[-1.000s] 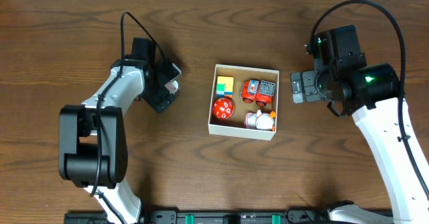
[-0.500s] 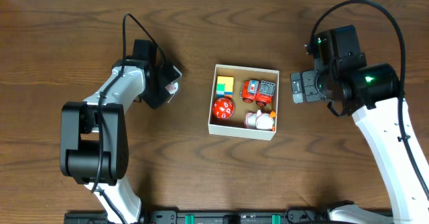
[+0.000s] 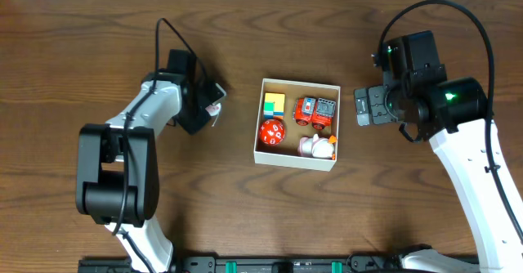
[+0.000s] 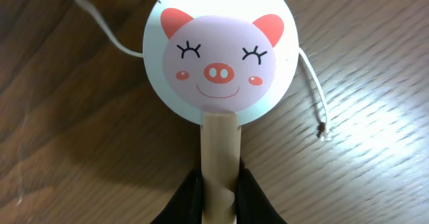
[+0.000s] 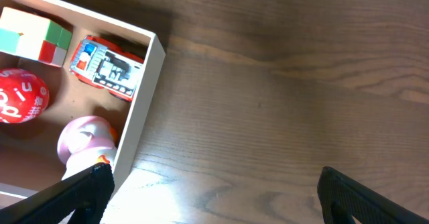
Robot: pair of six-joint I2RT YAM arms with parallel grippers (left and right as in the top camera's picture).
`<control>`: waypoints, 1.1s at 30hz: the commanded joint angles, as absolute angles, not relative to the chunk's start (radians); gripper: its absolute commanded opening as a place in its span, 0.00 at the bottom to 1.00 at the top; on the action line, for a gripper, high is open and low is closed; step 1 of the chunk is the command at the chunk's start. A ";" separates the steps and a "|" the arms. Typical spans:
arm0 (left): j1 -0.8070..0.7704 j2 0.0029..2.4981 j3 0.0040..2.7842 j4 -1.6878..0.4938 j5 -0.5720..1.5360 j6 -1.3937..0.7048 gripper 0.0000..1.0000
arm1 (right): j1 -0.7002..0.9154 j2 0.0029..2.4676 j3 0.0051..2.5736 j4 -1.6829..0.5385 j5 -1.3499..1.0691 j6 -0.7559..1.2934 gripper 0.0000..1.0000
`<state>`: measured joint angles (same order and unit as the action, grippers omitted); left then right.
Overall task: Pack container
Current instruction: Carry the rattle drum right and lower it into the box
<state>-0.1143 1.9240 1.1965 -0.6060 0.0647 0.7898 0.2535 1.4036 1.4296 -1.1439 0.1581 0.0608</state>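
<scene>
Container: the white cardboard box (image 3: 294,162) sits open at mid-table between the two arms, with its tan floor showing and four toys inside.
Contents: a colour-block cube (image 3: 274,104) at far left, a red toy truck (image 3: 315,110) at far right, a red ball (image 3: 271,132) at near left, and a pink-and-white figure (image 3: 317,147) at near right.
Left gripper (image 4: 220,200): pinched narrow on the wooden handle of a pig-face drum toy (image 4: 220,56), which is to the left of the box and apart from it. A thin cord (image 4: 324,133) dangles loose beside the face.
Right gripper (image 5: 216,177): spread wide and holding nothing, just beyond the box's right wall.
Step in hand: by the look of it, carrying the pig toy across to the box.
Doing it well: pinch the handle firmly and pass the left wall with height to spare. Floor space looks tight, so the round face probably has to lie flat across the other toys. Watch that the cords do not catch on the rim — let go only once the toy is inside the walls.
</scene>
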 commanded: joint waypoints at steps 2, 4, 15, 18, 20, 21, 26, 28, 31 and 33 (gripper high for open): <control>-0.155 1.858 1.214 -0.612 0.068 0.788 0.11 | 0.249 1.395 1.441 -1.145 0.168 0.074 0.99; -0.171 1.822 1.215 -0.612 0.068 0.788 0.11 | 0.249 1.395 1.441 -1.145 0.168 0.074 0.99; -0.212 1.555 1.216 -0.608 0.069 0.490 0.06 | 0.249 1.395 1.441 -1.145 0.168 0.074 0.99; -0.255 1.477 1.216 -0.625 0.110 0.377 0.06 | 0.249 1.395 1.441 -1.145 0.168 0.074 0.99; -0.291 1.438 1.216 -0.637 0.175 0.336 0.06 | 0.249 1.395 1.441 -1.145 0.168 0.074 0.99; -0.313 1.420 1.216 -0.642 0.207 0.314 0.06 | 0.249 1.395 1.441 -1.145 0.168 0.074 0.99; -0.422 1.389 1.216 -0.644 0.244 0.150 0.06 | 0.249 1.395 1.441 -1.145 0.168 0.074 0.99; -0.459 1.398 1.214 -0.651 0.243 0.097 0.06 | 0.249 1.395 1.441 -1.145 0.168 0.074 0.99; -0.507 1.423 1.206 -0.657 0.244 0.014 0.06 | 0.249 1.395 1.441 -1.145 0.168 0.074 0.99; -0.531 1.444 1.200 -0.657 0.243 0.001 0.06 | 0.249 1.395 1.441 -1.145 0.168 0.074 0.99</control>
<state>-0.5030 1.4128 1.1965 -0.6540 0.2295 0.1051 0.2535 1.4036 1.4296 -1.1439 0.1577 0.0608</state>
